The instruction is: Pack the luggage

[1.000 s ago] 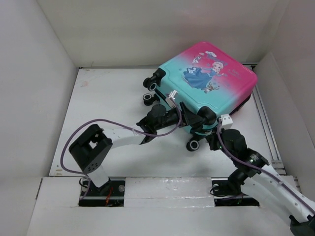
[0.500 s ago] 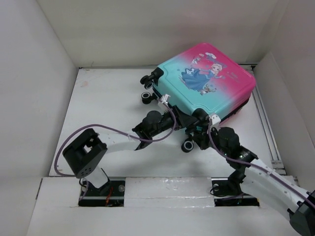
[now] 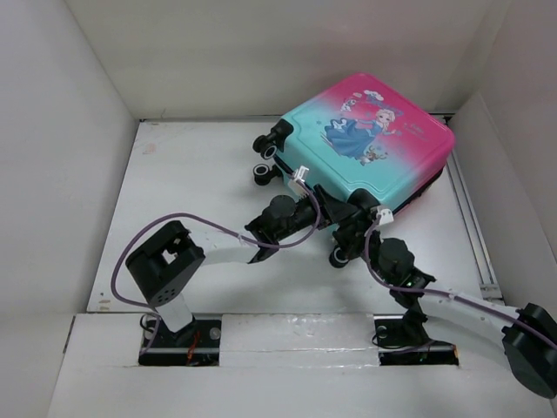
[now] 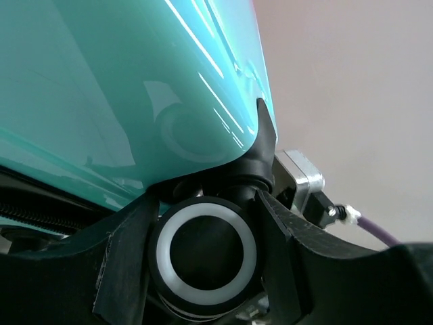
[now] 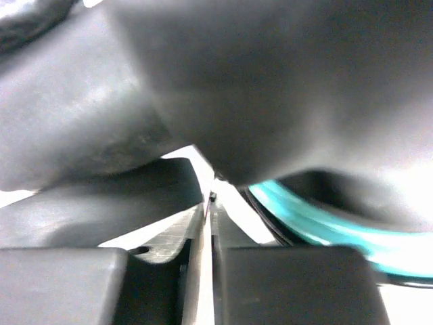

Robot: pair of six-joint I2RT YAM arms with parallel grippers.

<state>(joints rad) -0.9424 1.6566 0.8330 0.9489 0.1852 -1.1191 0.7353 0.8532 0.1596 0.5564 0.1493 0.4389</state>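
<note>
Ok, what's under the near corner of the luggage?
A black wheel sits under the luggage's teal shell, flanked by the left tool's fingers. Anything beneath the rest of the shell is hidden by it.

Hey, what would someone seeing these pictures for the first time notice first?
The pink-to-teal luggage with its princess print, lying at the far right of the white table, draws the eye first. Both arms crowd its near teal corner: the left gripper has its jaws either side of a black, white-ringed wheel, and the right gripper, jaws nearly shut, sits close beside it.
</note>
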